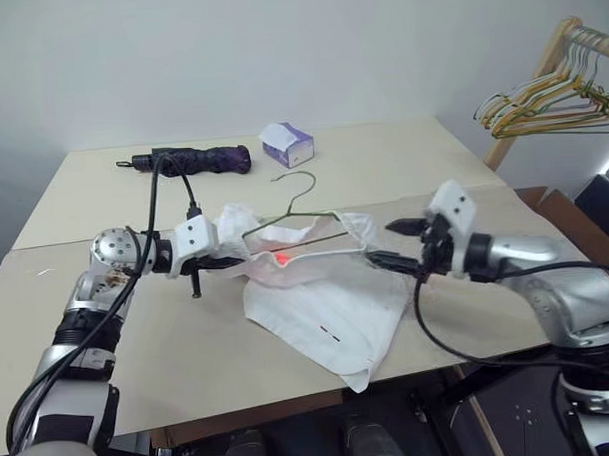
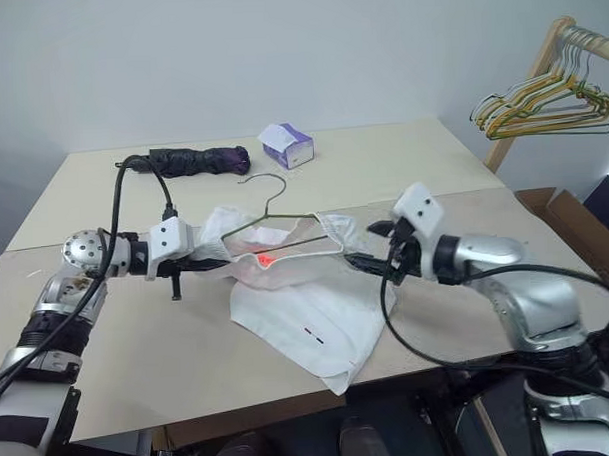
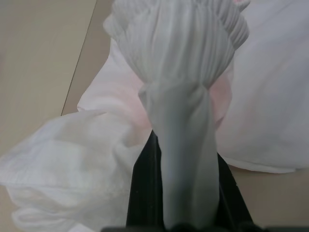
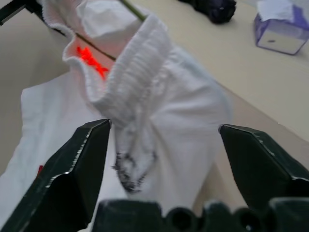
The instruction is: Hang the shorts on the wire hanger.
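Our left gripper (image 1: 236, 260) pinches the shorts (image 1: 322, 312) waistband; our right gripper (image 1: 397, 245) gapes empty. We should regrip, stretching it over the wire hanger (image 1: 305, 228).

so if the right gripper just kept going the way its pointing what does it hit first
Most likely the shorts: the open right gripper faces their gathered waistband close ahead, with the wire hanger threaded through it just beyond.

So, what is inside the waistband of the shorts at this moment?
The wire hanger passes inside the gathered waistband of the shorts, and a red glow shows on the cloth in the opening. The hanger's lower bar is covered by cloth, so how far it reaches is hidden.
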